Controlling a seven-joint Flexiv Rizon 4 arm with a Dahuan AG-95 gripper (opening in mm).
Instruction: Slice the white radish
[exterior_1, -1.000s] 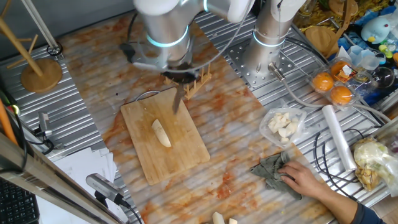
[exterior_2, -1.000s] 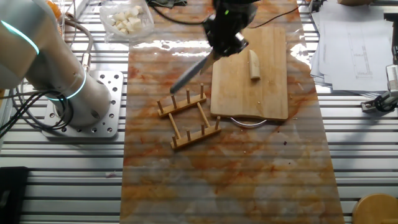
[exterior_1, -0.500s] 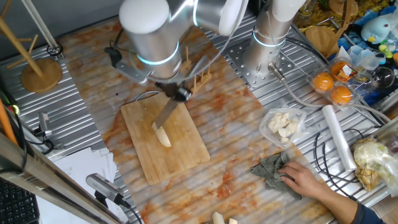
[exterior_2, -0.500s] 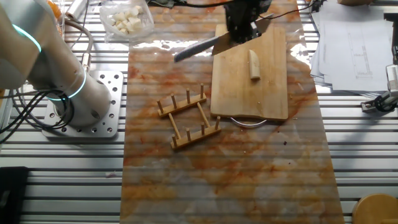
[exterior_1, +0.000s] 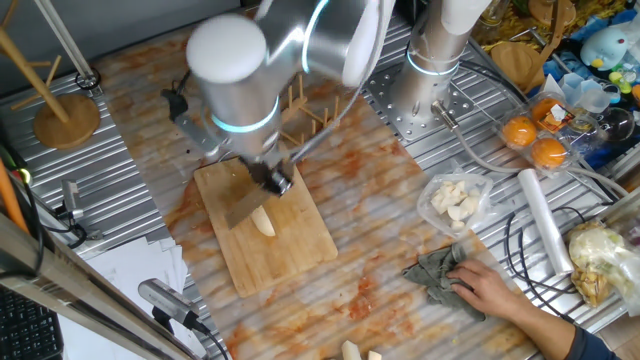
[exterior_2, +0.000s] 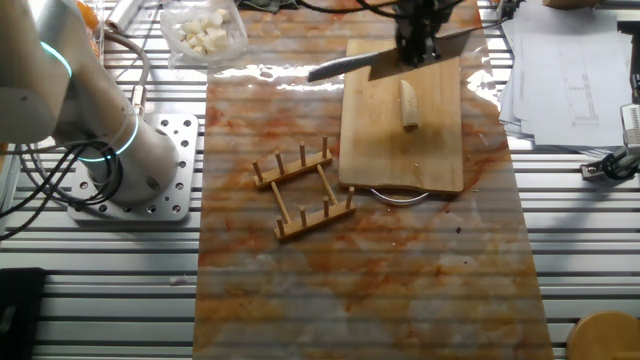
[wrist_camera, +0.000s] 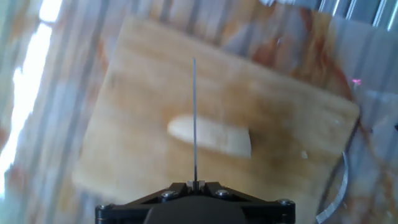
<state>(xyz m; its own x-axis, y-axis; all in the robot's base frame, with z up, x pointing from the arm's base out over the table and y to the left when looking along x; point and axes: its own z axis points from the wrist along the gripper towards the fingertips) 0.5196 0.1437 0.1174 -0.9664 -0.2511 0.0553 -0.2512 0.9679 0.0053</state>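
The white radish (exterior_1: 262, 222) is a single pale tapered strip lying on the wooden cutting board (exterior_1: 290, 255). It also shows in the other fixed view (exterior_2: 408, 104) and in the hand view (wrist_camera: 211, 138). My gripper (exterior_1: 275, 180) is shut on a knife (exterior_2: 350, 68) and hovers over the board (exterior_2: 400, 150). In the hand view the blade (wrist_camera: 194, 118) appears edge-on as a thin line crossing the radish near its middle, and the gripper (wrist_camera: 196, 185) clamps its base. The blade does not touch the radish.
A wooden slotted rack (exterior_2: 305, 185) stands beside the board. A clear container of whitish pieces (exterior_1: 455, 200) sits to the right, near a person's hand on a grey cloth (exterior_1: 465, 280). Oranges (exterior_1: 535, 140), a plastic roll (exterior_1: 545, 220) and paper sheets (exterior_2: 560, 70) lie around.
The gripper carried the knife from beside the rack to over the cutting board. The blade swung round and now hangs over the radish. The radish has not moved.
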